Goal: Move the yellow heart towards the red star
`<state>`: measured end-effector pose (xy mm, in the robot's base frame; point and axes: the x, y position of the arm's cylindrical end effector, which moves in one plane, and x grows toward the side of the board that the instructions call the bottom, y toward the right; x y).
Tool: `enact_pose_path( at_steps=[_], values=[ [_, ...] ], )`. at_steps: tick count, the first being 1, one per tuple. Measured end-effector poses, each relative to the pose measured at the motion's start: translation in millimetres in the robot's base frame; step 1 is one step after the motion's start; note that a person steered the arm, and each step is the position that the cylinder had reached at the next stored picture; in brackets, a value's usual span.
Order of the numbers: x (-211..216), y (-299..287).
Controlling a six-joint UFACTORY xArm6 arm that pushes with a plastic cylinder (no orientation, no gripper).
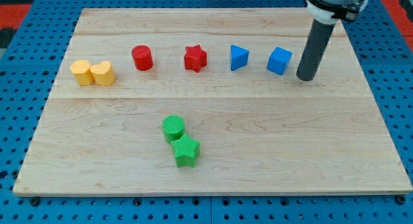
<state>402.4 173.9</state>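
Tip with no jaws to judge, parked right of red star, beyond blue blocks, far from yellow heart, leaving heart's far left side unreached

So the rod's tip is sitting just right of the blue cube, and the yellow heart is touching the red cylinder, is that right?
Not quite. The camera view shows my tip just right of the blue cube, as you said, but the yellow heart is not touching the red cylinder. There is bare board between them. The heart touches the other yellow block on its left.
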Motion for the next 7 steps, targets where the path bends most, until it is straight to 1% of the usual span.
enact_pose_path(
  at_steps=[1, 2, 3, 4, 5, 6, 7],
  values=[
    [-35.7, -4.6],
    [-40.2, -24.5],
    [6.2, -24.4],
    [28.2, -82.7],
    [53.6, -168.9],
    [55.1, -261.0],
    [37.7, -373.8]
  ],
)
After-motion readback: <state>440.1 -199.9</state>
